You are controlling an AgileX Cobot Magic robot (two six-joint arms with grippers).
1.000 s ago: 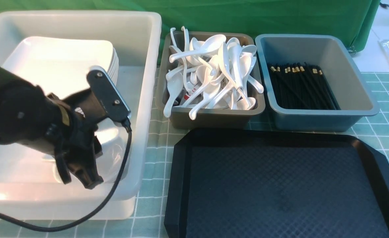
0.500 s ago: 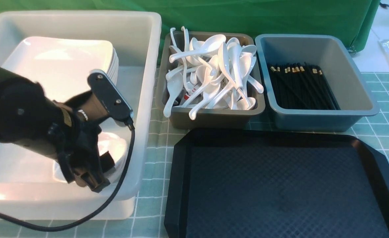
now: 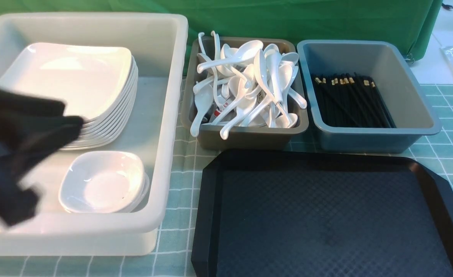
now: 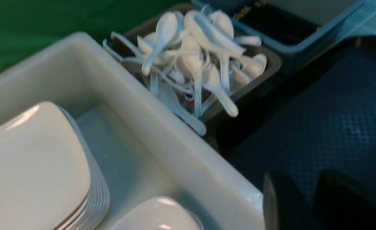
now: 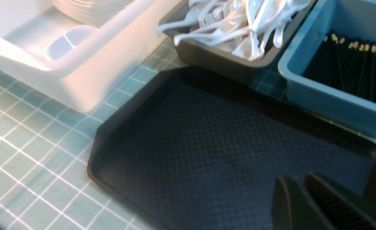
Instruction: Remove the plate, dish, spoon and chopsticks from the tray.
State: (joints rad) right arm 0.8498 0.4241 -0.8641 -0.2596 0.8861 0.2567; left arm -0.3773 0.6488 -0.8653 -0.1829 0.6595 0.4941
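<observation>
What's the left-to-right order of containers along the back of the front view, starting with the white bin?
White bin → brown bin with white spoons → blue-grey bin with black chopsticks

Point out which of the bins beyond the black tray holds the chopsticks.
The blue-grey plastic bin, on the right; its neighbour, the brown-grey plastic bin, holds white spoons.
</observation>
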